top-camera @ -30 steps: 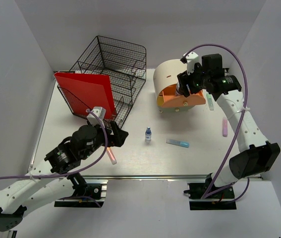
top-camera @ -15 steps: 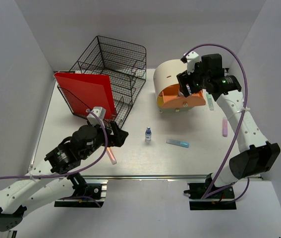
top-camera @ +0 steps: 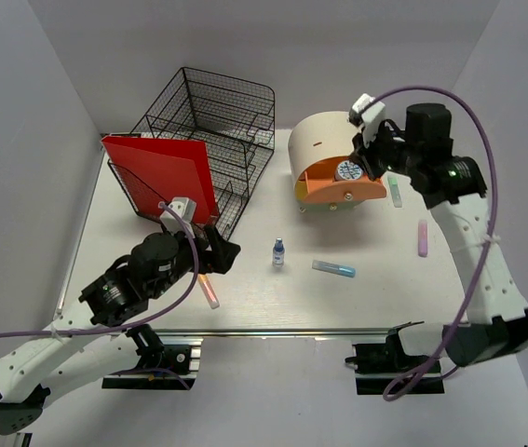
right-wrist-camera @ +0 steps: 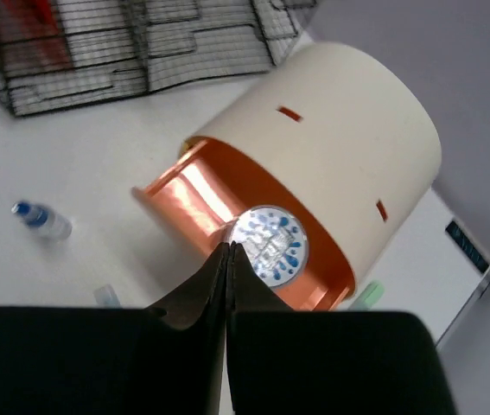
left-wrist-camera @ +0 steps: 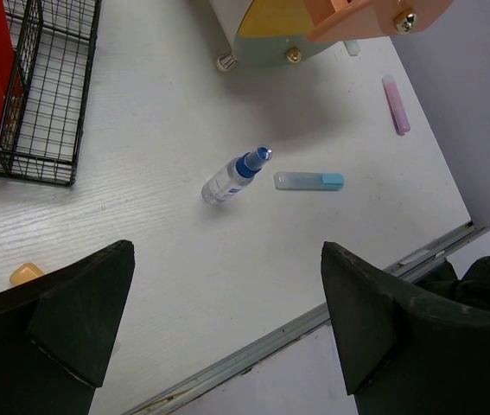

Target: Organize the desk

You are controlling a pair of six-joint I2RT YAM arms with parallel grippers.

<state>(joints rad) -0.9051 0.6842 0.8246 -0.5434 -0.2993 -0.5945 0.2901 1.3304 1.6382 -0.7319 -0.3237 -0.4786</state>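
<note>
On the desk (top-camera: 273, 298) one more item is stowed: the right gripper (right-wrist-camera: 229, 252) has pulled back, pinched shut and empty, leaving a round speckled disc (right-wrist-camera: 269, 245) in the orange drawer (right-wrist-camera: 184, 194), while the left gripper (left-wrist-camera: 227, 333) gapes wide.

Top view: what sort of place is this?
Probably a robot test booth staged as an office: plain white walls box in the desk, a left arm and right arm mount at its near edge, and a wire tray and red folder sit there.
</note>
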